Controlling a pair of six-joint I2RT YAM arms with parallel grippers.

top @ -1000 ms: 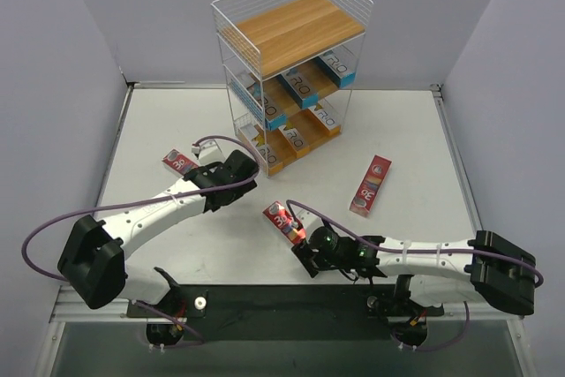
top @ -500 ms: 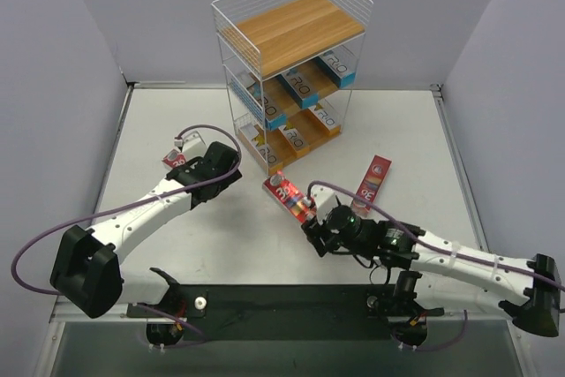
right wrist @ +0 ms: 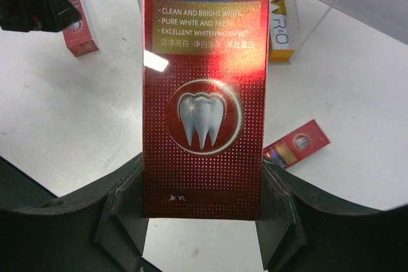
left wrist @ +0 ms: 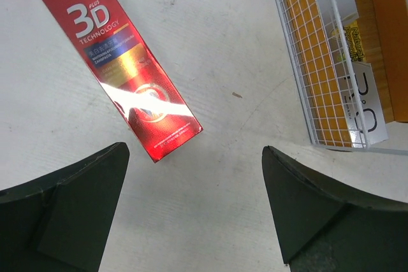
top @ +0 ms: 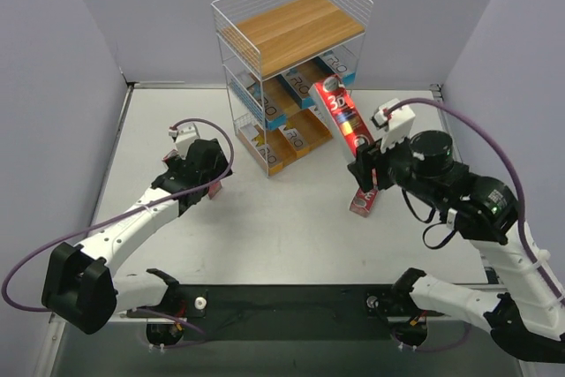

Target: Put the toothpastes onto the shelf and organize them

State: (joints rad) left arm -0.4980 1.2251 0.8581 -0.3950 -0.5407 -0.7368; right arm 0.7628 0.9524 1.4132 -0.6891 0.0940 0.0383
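From above, the shelf [top: 291, 33] stands at the back of the worktop [top: 291, 227]. Blue-and-white and orange-and-white boxes already lie on its two lower boards. The top board is bare. The right gripper [top: 364, 165] pinches the held red carton [top: 338, 112] by its lower end and holds it up in the air, just beside the front of the shelf. A spare red carton [top: 362, 203] lies flat on the worktop under that arm. The left gripper [top: 205, 176] hangs low over the left part of the worktop, with its jaws spread wide.

In the left wrist view, the left gripper [left wrist: 194, 176] is wide apart with nothing in it. The left red carton [left wrist: 118, 68] lies flat and slanted on the worktop, just ahead of the left finger [left wrist: 64, 208]. The shelf [left wrist: 299, 62] is off to the right.

In the right wrist view, the right gripper [right wrist: 201, 202] squeezes the held red carton [right wrist: 203, 93] on its two long sides, near the bottom end. The spare red carton [right wrist: 296, 144] lies on the worktop below.

These boxes look light and stiff, but thin card can dent if squeezed hard. The shiny skin may slip. I think the best place to grab is across the narrow sides, closer to the middle, so the long box does not swing.
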